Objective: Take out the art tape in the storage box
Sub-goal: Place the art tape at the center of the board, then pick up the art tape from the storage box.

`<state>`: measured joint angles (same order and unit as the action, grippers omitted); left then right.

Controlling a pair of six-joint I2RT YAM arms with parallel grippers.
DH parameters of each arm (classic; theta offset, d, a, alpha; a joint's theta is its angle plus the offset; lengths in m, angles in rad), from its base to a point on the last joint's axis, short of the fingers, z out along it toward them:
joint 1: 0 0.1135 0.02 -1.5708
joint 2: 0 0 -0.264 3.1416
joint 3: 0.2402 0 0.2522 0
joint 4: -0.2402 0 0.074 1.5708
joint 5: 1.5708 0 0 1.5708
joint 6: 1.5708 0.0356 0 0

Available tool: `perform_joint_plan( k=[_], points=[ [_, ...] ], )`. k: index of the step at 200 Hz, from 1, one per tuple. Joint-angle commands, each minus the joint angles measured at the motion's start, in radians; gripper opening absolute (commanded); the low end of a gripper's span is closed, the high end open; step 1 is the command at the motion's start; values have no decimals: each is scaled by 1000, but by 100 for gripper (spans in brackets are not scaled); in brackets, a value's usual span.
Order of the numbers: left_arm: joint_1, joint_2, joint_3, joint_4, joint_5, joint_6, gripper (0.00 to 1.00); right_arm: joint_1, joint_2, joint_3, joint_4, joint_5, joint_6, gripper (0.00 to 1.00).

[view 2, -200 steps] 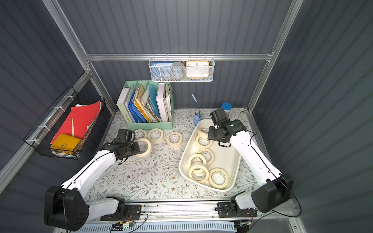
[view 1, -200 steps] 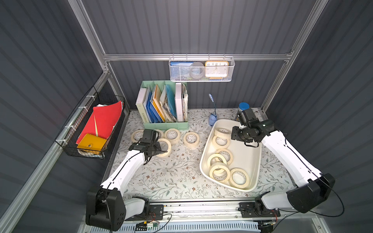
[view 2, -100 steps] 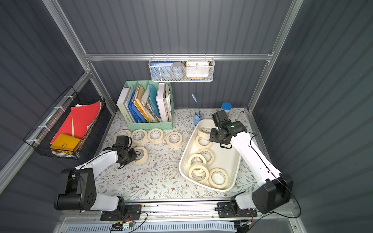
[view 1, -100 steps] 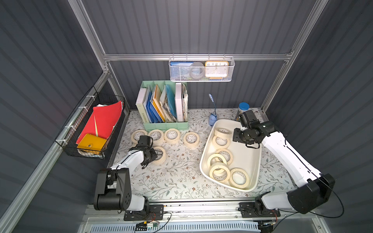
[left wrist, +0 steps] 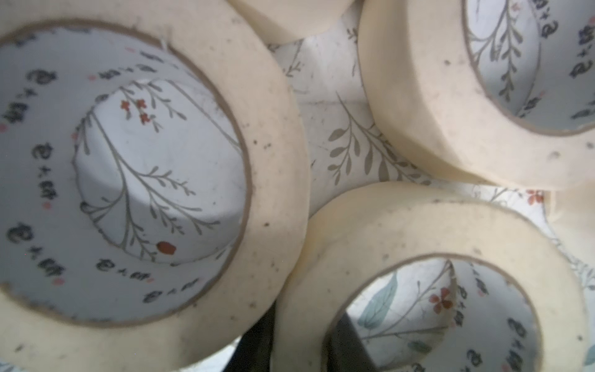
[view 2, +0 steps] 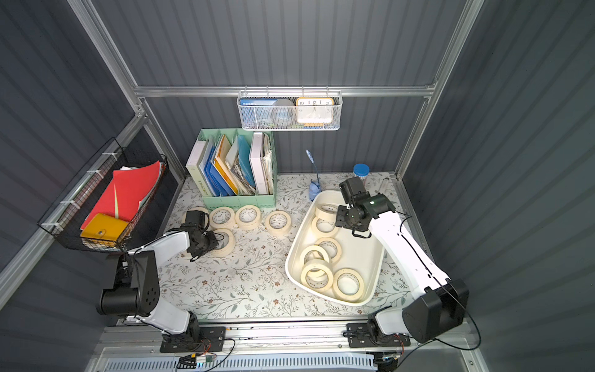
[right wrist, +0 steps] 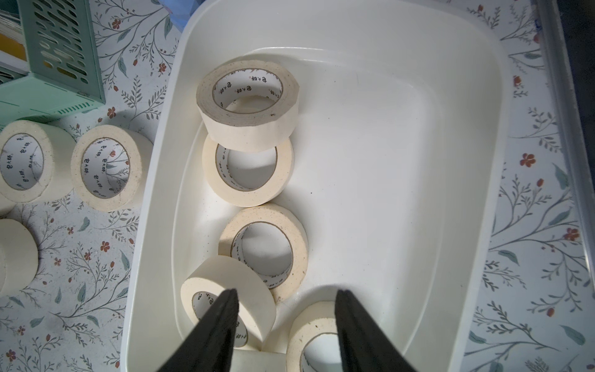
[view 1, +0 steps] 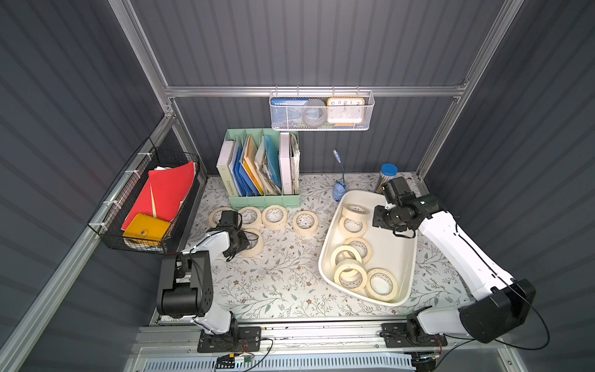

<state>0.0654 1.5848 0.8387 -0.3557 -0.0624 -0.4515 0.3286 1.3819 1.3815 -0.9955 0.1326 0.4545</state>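
Honestly, right tool (right wrist: 286,293) hangs spread, empty, over the white glossy plastic storage box (right wrist: 483,96); six cream masking-tape rolls (right wrist: 251,132) line its left side, nearest just left. Left tool (view 1: 248,242): can't tell.

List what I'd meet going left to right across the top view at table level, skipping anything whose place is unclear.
black wire basket → left end effector → lone art tape roll → storage box
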Motion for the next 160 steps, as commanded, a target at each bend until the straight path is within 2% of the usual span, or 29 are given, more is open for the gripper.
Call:
perform_joint_plan(
  k=[1, 26, 50, 69, 86, 105, 130, 160],
  points=[
    [10, -7, 16, -34, -31, 16, 56, -5, -12, -8, -9, -5, -5, 55],
    [10, -57, 22, -60, -56, 21, 70, -5, -11, -9, -7, -7, -4, 55],
    [-17, -144, 55, -98, -48, 55, 74, -5, -13, -8, -9, -2, -4, 55],
    [-111, -176, 121, -163, -77, 58, 76, -5, -14, -9, -10, 4, -4, 55],
    [-217, -150, 188, -193, -65, 44, 76, -8, -11, -13, -6, 14, -4, 55],
    [-311, -118, 214, -130, 4, -6, 77, -27, 0, -25, 11, 21, -10, 55],
    [-399, -55, 247, -29, 65, -63, 77, -66, 21, -50, 50, 6, -17, 55],
    [-473, 71, 327, 37, 96, -65, 77, -85, 58, -59, 80, -55, -17, 55]
  ],
)
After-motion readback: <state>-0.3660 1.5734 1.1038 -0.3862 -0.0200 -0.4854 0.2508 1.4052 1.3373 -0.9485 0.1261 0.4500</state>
